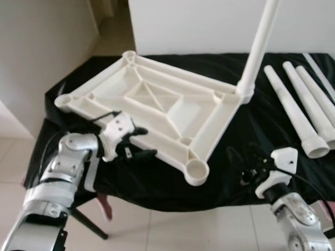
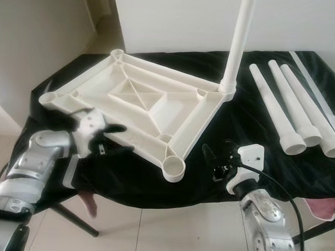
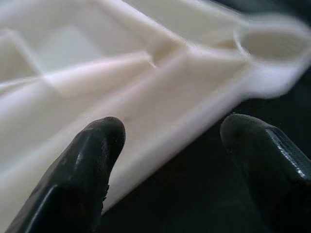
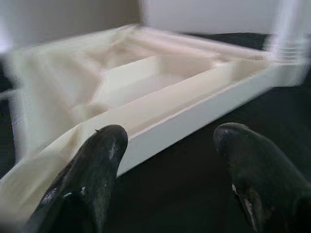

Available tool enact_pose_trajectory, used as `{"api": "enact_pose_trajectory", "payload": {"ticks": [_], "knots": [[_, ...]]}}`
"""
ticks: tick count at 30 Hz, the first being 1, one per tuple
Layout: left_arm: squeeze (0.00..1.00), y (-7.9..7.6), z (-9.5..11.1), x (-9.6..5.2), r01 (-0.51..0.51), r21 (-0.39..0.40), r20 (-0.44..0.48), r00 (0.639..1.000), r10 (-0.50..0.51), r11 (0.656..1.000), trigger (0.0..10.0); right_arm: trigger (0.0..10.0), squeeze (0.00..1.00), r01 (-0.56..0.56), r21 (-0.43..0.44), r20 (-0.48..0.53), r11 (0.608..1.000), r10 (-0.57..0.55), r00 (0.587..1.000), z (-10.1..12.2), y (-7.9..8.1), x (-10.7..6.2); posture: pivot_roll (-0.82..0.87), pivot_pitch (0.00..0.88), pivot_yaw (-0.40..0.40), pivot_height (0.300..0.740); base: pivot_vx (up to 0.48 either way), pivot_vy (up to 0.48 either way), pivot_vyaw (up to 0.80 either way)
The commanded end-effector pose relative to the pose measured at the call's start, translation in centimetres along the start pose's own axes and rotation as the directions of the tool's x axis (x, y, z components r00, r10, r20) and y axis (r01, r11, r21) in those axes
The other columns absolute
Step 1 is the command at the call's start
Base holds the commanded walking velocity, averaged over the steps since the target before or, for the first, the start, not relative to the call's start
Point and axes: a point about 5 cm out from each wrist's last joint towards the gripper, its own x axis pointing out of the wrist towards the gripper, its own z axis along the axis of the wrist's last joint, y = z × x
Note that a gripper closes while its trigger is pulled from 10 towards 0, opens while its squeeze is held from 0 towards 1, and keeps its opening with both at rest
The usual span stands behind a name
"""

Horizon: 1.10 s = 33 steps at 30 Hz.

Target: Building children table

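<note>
A white plastic table top (image 1: 157, 97) lies upside down on a black cloth (image 1: 239, 140). One white leg (image 1: 259, 46) stands upright in its far right corner socket. The near corner socket (image 1: 197, 170) is empty. Three loose white legs (image 1: 301, 114) lie side by side to the right. My left gripper (image 1: 141, 143) is open at the table top's near left edge, and the left wrist view shows that edge (image 3: 121, 73) just past its fingertips (image 3: 82, 170). Right of the near corner, my right gripper (image 1: 248, 165) is open over the cloth, facing the frame's side (image 4: 170, 97).
The cloth-covered stand ends close in front of me, with tiled floor (image 1: 168, 231) below. A dark stand leg (image 1: 88, 222) slants under the left side. A wall rises at the left, and a white panel (image 1: 205, 21) stands behind. A pink cloth (image 2: 325, 207) hangs at the right.
</note>
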Motion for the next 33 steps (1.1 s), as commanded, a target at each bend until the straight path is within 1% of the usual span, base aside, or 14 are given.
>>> {"api": "enact_pose_trajectory", "payload": {"ticks": [1,7,8,9,10,12,13,16,18,19,20,23,26,33], "knots": [[0.00,-0.2,-0.4,0.1,0.036,0.036,-0.041,0.999,-0.034,0.999,10.0,10.0,0.00,-0.050,0.007,-0.012,0.999,0.050,0.999,0.0,0.6,-0.2,-0.13,0.039,0.059,0.740,0.000,0.000,0.00],[0.00,-0.2,-0.9,0.7,0.038,0.060,-0.083,0.996,-0.033,0.997,10.0,10.0,0.00,-0.103,0.003,-0.042,0.995,0.103,0.994,0.2,0.6,-1.0,-0.14,0.040,0.058,0.740,0.000,0.000,0.00],[0.00,0.0,-1.0,1.2,0.022,0.081,-0.105,0.994,-0.014,0.996,10.0,10.0,0.00,-0.133,-0.004,-0.060,0.991,0.132,0.989,0.4,0.6,-1.4,-0.15,0.042,0.061,0.740,0.000,0.000,0.00],[0.00,0.0,-1.0,1.2,0.022,0.081,-0.105,0.994,-0.014,0.996,10.0,10.0,0.00,-0.133,-0.004,-0.060,0.991,0.132,0.989,0.4,0.6,-1.4,-0.15,0.042,0.061,0.740,0.000,0.000,0.00],[0.00,0.3,-1.1,1.6,-0.001,0.089,-0.122,0.993,0.012,0.996,10.0,10.0,0.00,-0.148,-0.007,-0.071,0.989,0.148,0.986,0.5,0.5,-1.7,-0.15,0.042,0.064,0.740,0.000,0.000,0.00],[0.00,1.4,-0.6,1.8,-0.068,0.081,-0.103,0.992,0.076,0.994,10.0,10.0,0.00,-0.153,-0.013,-0.076,0.988,0.151,0.986,0.8,0.4,-1.8,-0.16,0.042,0.065,0.740,0.000,0.000,0.00],[0.00,1.4,-0.6,1.8,-0.068,0.081,-0.103,0.992,0.076,0.994,10.0,10.0,0.00,-0.153,-0.013,-0.076,0.988,0.151,0.986,0.8,0.4,-1.8,-0.16,0.042,0.065,0.740,0.000,0.000,0.00],[0.00,2.2,0.1,1.4,-0.092,0.064,-0.055,0.994,0.096,0.994,10.0,10.0,0.00,-0.166,-0.011,-0.087,0.986,0.165,0.983,0.8,0.6,-1.8,-0.16,0.043,0.068,0.740,0.000,0.000,0.00],[0.00,2.2,0.1,1.4,-0.092,0.064,-0.055,0.994,0.096,0.994,10.0,10.0,0.00,-0.166,-0.011,-0.087,0.986,0.165,0.983,0.8,0.6,-1.8,-0.16,0.043,0.068,0.740,0.000,0.000,0.00],[0.00,2.5,0.2,1.3,-0.104,0.054,-0.051,0.993,0.106,0.993,10.0,10.0,0.00,-0.191,-0.007,-0.101,0.982,0.189,0.977,0.6,1.0,-1.8,-0.16,0.044,0.071,0.740,0.000,0.000,0.00],[0.00,2.5,0.2,1.3,-0.104,0.054,-0.051,0.993,0.106,0.993,10.0,10.0,0.00,-0.191,-0.007,-0.101,0.982,0.189,0.977,0.6,1.0,-1.8,-0.16,0.044,0.071,0.740,0.000,0.000,0.00],[0.00,2.8,-0.1,1.6,-0.144,0.076,-0.078,0.986,0.150,0.987,10.0,10.0,0.00,-0.293,0.021,-0.130,0.956,0.294,0.947,0.3,2.7,-1.9,-0.15,0.043,0.063,0.740,0.000,0.000,0.00],[0.00,2.8,-0.2,2.0,-0.160,0.085,-0.091,0.982,0.168,0.983,10.0,10.0,0.00,-0.323,0.028,-0.142,0.946,0.323,0.936,0.2,3.1,-1.9,-0.15,0.041,0.065,0.740,0.000,0.000,0.00],[0.00,2.9,-0.4,2.5,-0.177,0.092,-0.112,0.976,0.187,0.980,10.0,10.0,0.00,-0.324,0.025,-0.146,0.946,0.324,0.935,0.3,2.8,-1.8,-0.15,0.038,0.066,0.740,0.000,0.000,0.00]]}}
